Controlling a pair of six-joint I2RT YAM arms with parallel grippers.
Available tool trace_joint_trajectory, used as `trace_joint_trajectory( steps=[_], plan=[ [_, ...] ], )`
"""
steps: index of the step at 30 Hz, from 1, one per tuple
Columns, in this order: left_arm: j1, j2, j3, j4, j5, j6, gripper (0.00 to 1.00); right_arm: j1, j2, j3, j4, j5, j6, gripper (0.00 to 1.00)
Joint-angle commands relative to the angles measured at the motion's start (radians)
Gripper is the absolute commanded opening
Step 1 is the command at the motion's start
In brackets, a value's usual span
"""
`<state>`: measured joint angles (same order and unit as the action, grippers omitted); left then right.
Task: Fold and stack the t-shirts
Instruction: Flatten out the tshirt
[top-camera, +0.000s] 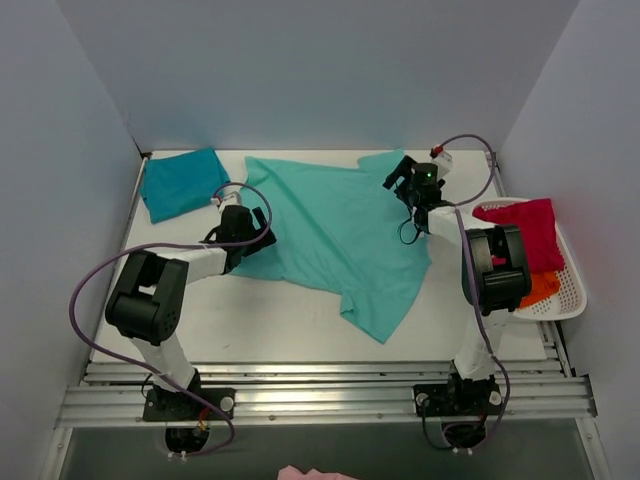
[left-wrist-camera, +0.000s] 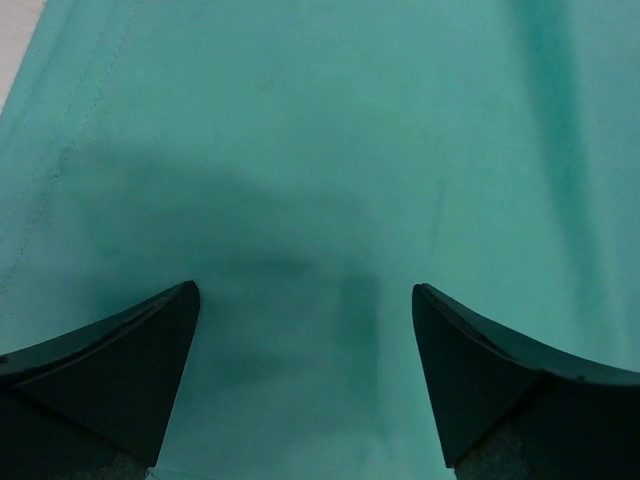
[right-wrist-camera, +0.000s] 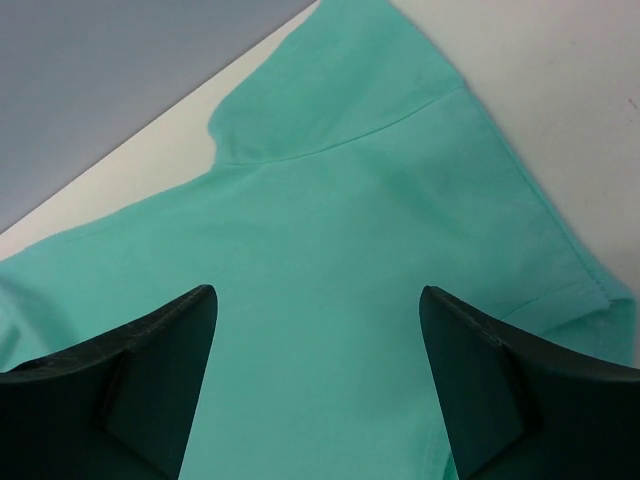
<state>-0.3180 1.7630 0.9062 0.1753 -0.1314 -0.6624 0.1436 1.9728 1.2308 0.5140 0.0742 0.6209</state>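
While teal tee (top-camera: 182, 183) is lying folded, L hand (left-wrist-camera: 305, 290) & R hand (right-wrist-camera: 315, 292) are hovering, jaws apart, over unfolded mint tee (top-camera: 340, 225)

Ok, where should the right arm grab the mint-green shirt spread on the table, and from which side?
Probably the far shoulder of the mint-green shirt, between sleeve and collar, coming in at a low slant from the right. The cloth lies flat on the table, so a slanted pinch at an edge can gather it, and the open right gripper hangs close to that shoulder.
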Motion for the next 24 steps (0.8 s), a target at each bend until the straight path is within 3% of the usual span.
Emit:
trace_joint_trajectory(
  steps=[1,6,8,9,10,11,15,17,18,24],
  plan=[
    [-0.016,0.004,-0.009,0.062,-0.030,-0.031,0.94,0.019,-0.068,-0.042,0.064,0.021,-0.004,0.77],
    [-0.027,0.009,-0.041,0.047,-0.033,-0.045,0.81,0.017,0.037,-0.001,0.093,-0.004,0.005,0.65],
    [-0.030,-0.011,-0.049,0.029,-0.048,-0.048,0.80,0.014,0.115,0.042,0.093,-0.020,0.016,0.51],
    [-0.033,-0.020,-0.056,0.024,-0.053,-0.049,0.79,0.013,0.141,0.061,0.095,-0.030,0.019,0.42],
    [-0.038,-0.040,-0.070,0.020,-0.060,-0.051,0.75,0.008,0.191,0.090,0.095,-0.054,0.029,0.06],
    [-0.041,-0.049,-0.079,0.009,-0.071,-0.051,0.73,0.005,0.213,0.101,0.093,-0.060,0.037,0.00],
    [-0.049,-0.082,-0.116,-0.022,-0.109,-0.060,0.56,-0.015,0.273,0.113,0.129,-0.063,0.059,0.00],
    [-0.056,-0.088,-0.136,-0.042,-0.126,-0.065,0.40,-0.027,0.288,0.121,0.129,-0.063,0.068,0.00],
    [-0.061,-0.091,-0.141,-0.049,-0.140,-0.074,0.37,-0.042,0.293,0.125,0.129,-0.063,0.074,0.00],
    [-0.124,-0.097,-0.171,-0.149,-0.246,-0.126,0.37,-0.093,0.305,0.160,0.135,-0.125,0.100,0.00]
  ],
)
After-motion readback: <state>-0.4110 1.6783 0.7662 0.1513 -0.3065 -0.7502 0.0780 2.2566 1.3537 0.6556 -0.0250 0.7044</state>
